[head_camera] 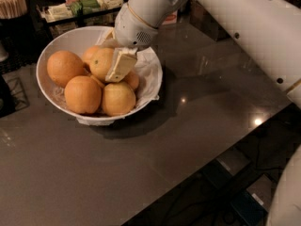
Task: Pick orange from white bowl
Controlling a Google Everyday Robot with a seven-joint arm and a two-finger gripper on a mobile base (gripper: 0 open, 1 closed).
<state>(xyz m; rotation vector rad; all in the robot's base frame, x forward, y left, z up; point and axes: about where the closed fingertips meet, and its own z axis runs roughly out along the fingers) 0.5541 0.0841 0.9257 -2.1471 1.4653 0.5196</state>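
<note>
The white bowl (51, 51), lined with white paper, stands at the back left of the dark table (197, 117) and holds several oranges. My gripper (116, 59) reaches down into the bowl from the upper right, its cream tip lying against the right side of the middle orange (99, 62). A smaller orange (133, 80) lies just below the tip. Two big oranges (83, 94) sit at the front and one at the left (63, 67). The white arm (225, 18) crosses the top right of the view.
A tray of packets (84, 6) and a holder of wooden sticks (11, 4) stand behind the bowl. The table's front edge runs diagonally at the lower right, with the floor and dark gear (235, 192) beyond it.
</note>
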